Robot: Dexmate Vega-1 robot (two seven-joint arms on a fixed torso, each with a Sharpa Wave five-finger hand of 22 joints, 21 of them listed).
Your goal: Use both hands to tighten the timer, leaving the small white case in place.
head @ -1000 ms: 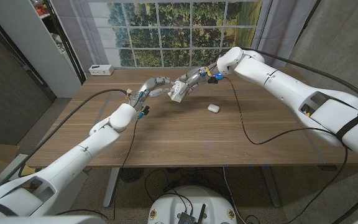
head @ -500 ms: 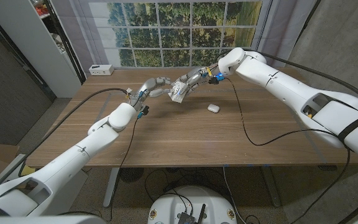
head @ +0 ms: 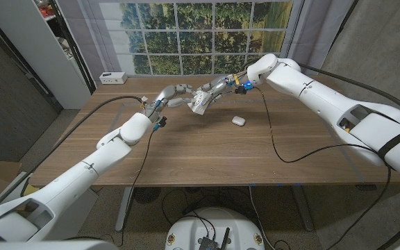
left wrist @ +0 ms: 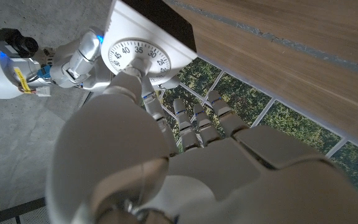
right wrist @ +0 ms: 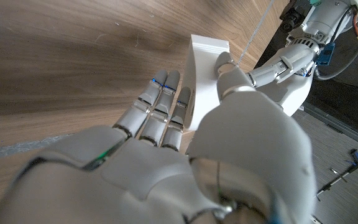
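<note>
— Where is the timer (head: 198, 103)?
— Above the tabletop's (head: 207, 156) far middle, between the left hand (head: 175, 96) and right hand (head: 219, 87).
— And the case (head: 237, 120)?
— On the tabletop, right of the timer, nearer the front.
— Anything behind?
— A box (head: 113, 78) at the far left corner.

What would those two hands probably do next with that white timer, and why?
Probably the left hand twists the dial: its fingers already pinch the knob on the timer, which the right hand holds above the table.

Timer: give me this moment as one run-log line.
timer: held above table | right hand: grips body | left hand: on dial | small white case: on table, untouched
</note>
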